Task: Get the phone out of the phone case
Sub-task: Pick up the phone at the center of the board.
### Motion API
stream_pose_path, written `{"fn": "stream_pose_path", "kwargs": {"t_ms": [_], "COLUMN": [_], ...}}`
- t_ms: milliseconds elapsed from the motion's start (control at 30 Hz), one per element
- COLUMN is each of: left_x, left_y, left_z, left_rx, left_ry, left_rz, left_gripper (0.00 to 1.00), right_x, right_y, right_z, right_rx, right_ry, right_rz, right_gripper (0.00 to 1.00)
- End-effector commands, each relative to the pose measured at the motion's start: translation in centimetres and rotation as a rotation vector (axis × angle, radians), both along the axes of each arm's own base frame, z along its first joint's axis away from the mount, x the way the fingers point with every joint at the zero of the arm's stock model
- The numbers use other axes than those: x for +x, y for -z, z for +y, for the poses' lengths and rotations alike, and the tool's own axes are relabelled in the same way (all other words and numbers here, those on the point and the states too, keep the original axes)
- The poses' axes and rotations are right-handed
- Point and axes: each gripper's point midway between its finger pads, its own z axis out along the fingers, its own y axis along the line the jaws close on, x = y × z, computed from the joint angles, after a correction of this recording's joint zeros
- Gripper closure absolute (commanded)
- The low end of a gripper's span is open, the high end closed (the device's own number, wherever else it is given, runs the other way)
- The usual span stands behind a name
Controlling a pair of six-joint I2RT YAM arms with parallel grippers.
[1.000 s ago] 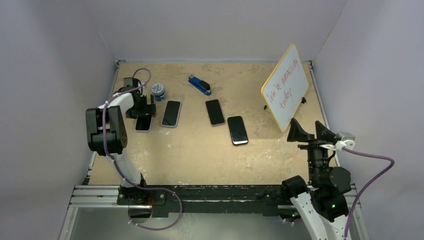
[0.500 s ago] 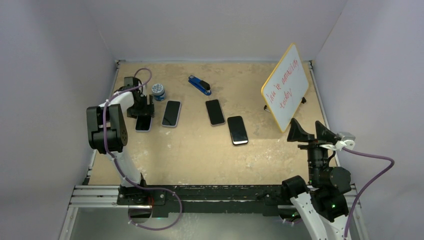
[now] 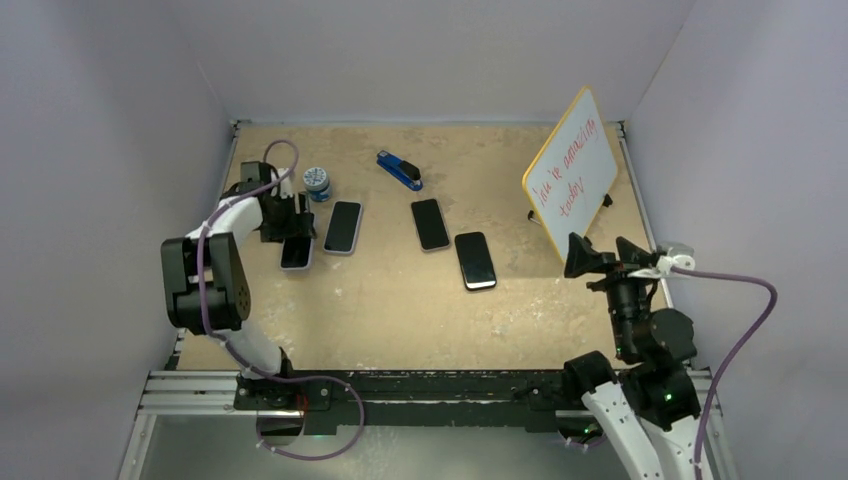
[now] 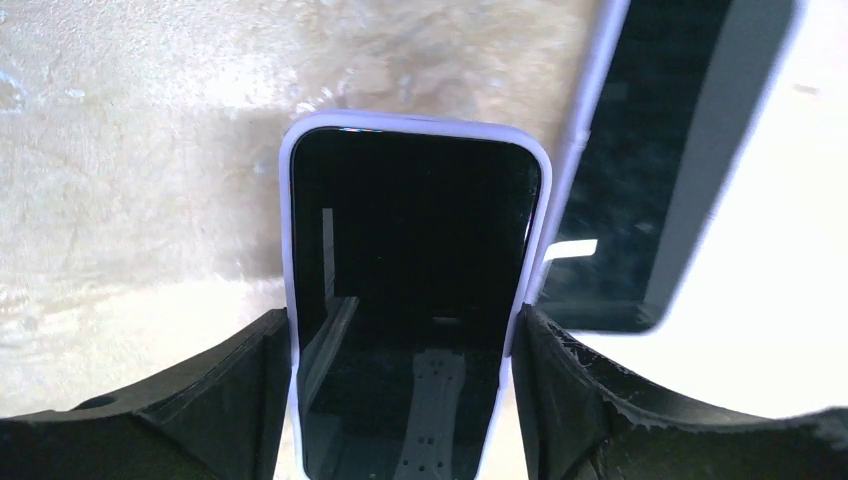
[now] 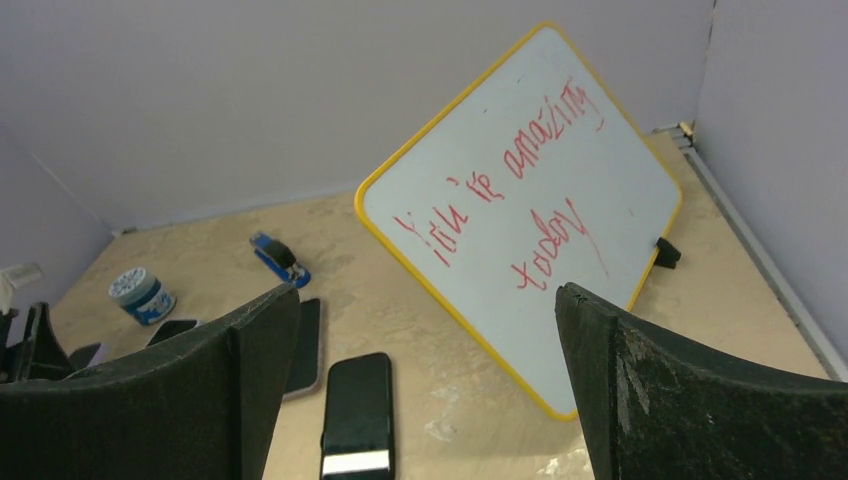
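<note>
A phone in a lavender case (image 4: 410, 300) sits between my left gripper's (image 4: 400, 325) two black fingers, which press on the case's long sides. In the top view this cased phone (image 3: 296, 252) is at the far left of the table, with the left gripper (image 3: 291, 232) over its far end. I cannot tell if it is lifted off the table. My right gripper (image 3: 605, 258) is open and empty in the air at the right, in front of the whiteboard; it also shows in its wrist view (image 5: 425, 300).
A second lavender-cased phone (image 3: 342, 227) lies right beside the held one. Two black phones (image 3: 430, 224) (image 3: 475, 260) lie mid-table. A blue stapler (image 3: 400, 170) and a blue jar (image 3: 317, 183) are at the back. A yellow-framed whiteboard (image 3: 572, 175) stands at the right.
My left gripper has shifted a little right with the cased phone, which now lies closer to the second cased phone. My right gripper has moved left and farther from the base.
</note>
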Motion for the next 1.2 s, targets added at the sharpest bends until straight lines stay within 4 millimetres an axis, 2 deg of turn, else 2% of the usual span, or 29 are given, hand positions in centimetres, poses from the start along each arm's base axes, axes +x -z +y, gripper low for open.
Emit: {"fn": "stream_pose_path", "kwargs": {"t_ms": [0,100,133,200,300,367,433,567,600,733,933,1167], "left_x": [1.3,0.6,0.3,-0.1,-0.9,-1.2,-1.5,-2.3,-2.6,-3.5,-5.0,-6.5], "left_y": [-6.2,-7.6,-7.9,-8.3,-9.4,-10.2,-11.3,-13.1,-13.5,-15.0,-15.2,-13.2], "left_z": [-2.6,-4.0,-4.4,-5.4,-7.5,-8.5,-9.6,-11.3,-12.3,-13.6,-14.2,-15.4], "left_rx": [-0.138,-0.223,-0.251,-0.316,-0.418,-0.427,-0.445,-0.53,-0.551,-0.632,-0.74,-0.803], "left_ry": [0.002,-0.024,-0.04,-0.049,-0.027,-0.024,-0.036,-0.084,-0.07,-0.104,-0.179,-0.213], "left_rz": [-0.21,-0.253,-0.258,-0.269,-0.293,-0.327,-0.384,-0.469,-0.485,-0.551,-0.58,-0.469], "left_gripper": [0.84,1.0,1.0,1.0,1.0,1.0,1.0,1.0,1.0,1.0,1.0,1.0], "right_x": [0.5,1.0,1.1,1.7,0.8,-0.4,-1.1,-1.0,-0.8,-0.3,1.3,2.0], "right_y": [0.3,1.8,2.3,3.6,5.8,5.5,5.3,7.3,7.7,8.2,9.6,10.2], "right_z": [1.6,2.7,3.5,4.0,7.1,9.8,11.8,13.7,14.1,15.2,17.2,22.5], "right_rx": [0.027,0.035,0.04,0.095,0.084,0.046,0.091,0.143,0.156,0.188,0.215,0.152], "right_ry": [-0.064,-0.1,-0.136,-0.128,-0.309,-0.498,-0.621,-0.716,-0.731,-0.782,-0.822,-0.807], "right_rz": [0.139,0.289,0.325,0.389,0.45,0.391,0.353,0.41,0.417,0.402,0.401,0.34], "right_gripper": [0.01,0.01,0.01,0.01,0.01,0.01,0.01,0.01,0.01,0.01,0.03,0.06]}}
